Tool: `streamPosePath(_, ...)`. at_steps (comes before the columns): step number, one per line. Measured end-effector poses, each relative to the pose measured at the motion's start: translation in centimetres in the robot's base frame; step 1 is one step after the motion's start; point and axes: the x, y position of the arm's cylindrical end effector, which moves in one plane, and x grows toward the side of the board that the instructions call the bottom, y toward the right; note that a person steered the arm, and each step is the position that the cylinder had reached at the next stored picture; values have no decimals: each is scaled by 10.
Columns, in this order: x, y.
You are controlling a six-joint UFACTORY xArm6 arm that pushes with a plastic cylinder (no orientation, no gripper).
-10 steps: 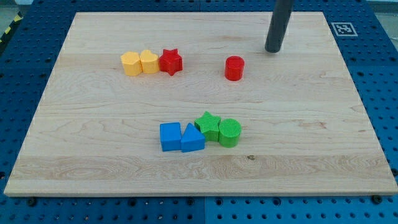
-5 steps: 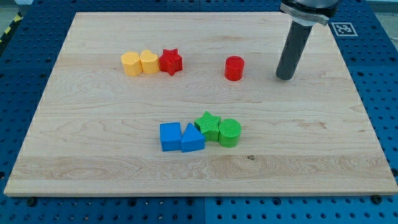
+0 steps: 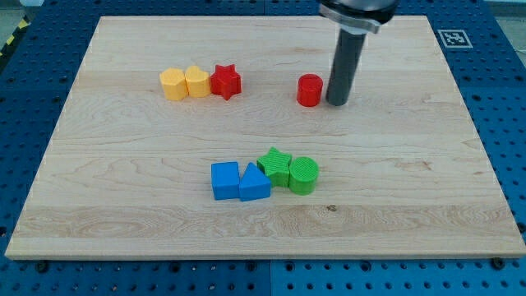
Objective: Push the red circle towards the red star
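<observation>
Your tip (image 3: 337,103) sits just right of the red circle (image 3: 309,90), lined up to drive it left toward the red star (image 3: 225,81); no hand fitted.

Left of my dark tip (image 3: 337,103): red circle (image 3: 309,90), red star (image 3: 225,81), two yellow blocks (image 3: 185,83). Below it: green pair (image 3: 289,170), blue pair (image 3: 239,182).

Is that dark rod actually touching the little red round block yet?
Cannot tell. In the camera view my tip stands right beside the red circle, on the view's right, with no clear gap or contact visible.
</observation>
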Motion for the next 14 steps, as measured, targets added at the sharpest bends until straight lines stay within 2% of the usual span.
streamPosePath(2, -2, -27)
streamPosePath(9, -9, -33)
streamPosePath(10, -9, -57)
streamPosePath(11, -15, -73)
streamPosePath(12, -16, -43)
streamPosePath(13, -32, -37)
streamPosePath(14, -47, -70)
